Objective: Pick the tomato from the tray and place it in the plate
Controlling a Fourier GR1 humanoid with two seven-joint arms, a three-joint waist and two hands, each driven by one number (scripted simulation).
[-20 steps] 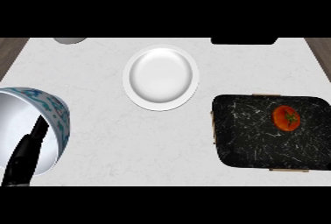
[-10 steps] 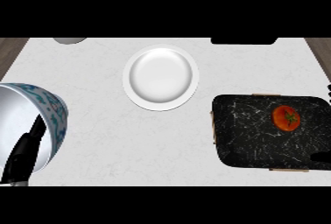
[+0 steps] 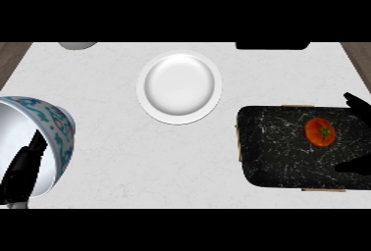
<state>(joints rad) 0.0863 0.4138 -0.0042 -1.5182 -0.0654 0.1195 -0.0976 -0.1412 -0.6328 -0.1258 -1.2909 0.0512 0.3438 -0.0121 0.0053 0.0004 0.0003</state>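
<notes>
We see the tomato [image 3: 320, 132], red and round with a green stalk, lying on the black marbled tray [image 3: 275, 157] at three o'clock, well apart from the white plate [image 3: 179, 87] at twelve. The right hand [image 3: 358, 104], absent a second ago, now shows at the three o'clock edge, spread open and holding nothing. The left hand [image 3: 22, 171] holds a blue-and-white bowl at eight o'clock.

- The red tomato [image 3: 319, 132] is set in the right half of the black marbled tray [image 3: 279, 159].
- The tray is laid at the white marble worktop's [image 3: 109, 83] right.
- The round white plate [image 3: 179, 87] is placed behind and left of it, apart.
</notes>
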